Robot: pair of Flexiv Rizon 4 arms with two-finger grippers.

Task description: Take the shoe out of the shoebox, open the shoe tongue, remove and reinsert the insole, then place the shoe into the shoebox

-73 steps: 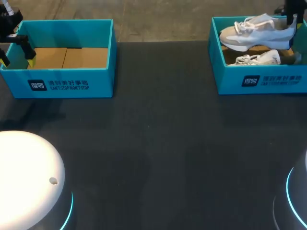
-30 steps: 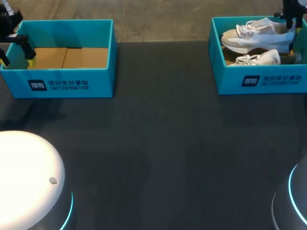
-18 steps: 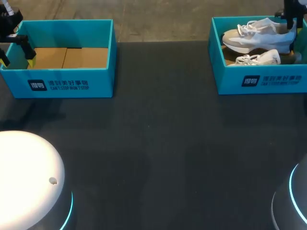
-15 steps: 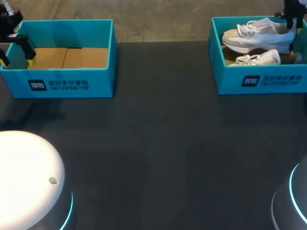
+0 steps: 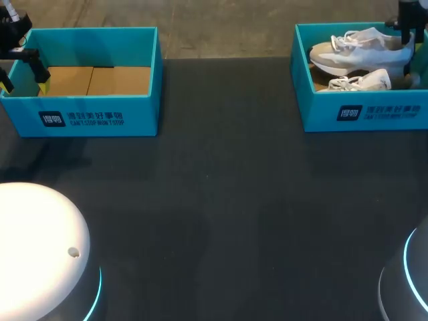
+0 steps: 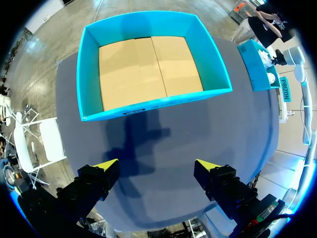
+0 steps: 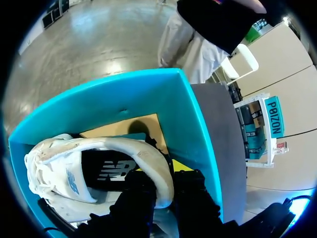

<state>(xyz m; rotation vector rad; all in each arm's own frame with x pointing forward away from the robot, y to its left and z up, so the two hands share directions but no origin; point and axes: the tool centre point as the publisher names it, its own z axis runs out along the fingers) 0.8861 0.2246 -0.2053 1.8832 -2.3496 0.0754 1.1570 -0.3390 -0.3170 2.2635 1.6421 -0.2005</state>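
Right gripper: The right gripper [image 7: 166, 181] is pinching the heel rim of the shoe [image 5: 361, 50], with one finger inside and one outside.
Shoe: It is hanging inside the shoebox [image 5: 364, 114] at the far right of the bench [image 5: 221, 187]. Its toe is pointing left. It is sitting just above the second shoe [image 5: 361, 81], which is lying in the near part of the same shoebox.
What just changed: Since the oldest picture the shoe is sitting a little more to the right and looking a little lower. The right gripper is also sitting a bit more to the right. In the last half second almost nothing is moving.
What that means: I think the last step is going on. The shoe is gripped and is being lowered back into the shoebox. The tongue and insole steps are already done.
Left gripper: The left gripper [image 6: 156, 166] is holding its fingers wide apart with nothing between them. It is waiting by the left side of the other box [image 6: 158, 101], at the far left. It is staying in the same spot as before.
Other box: It is showing only its brown cardboard floor, the same as earlier.
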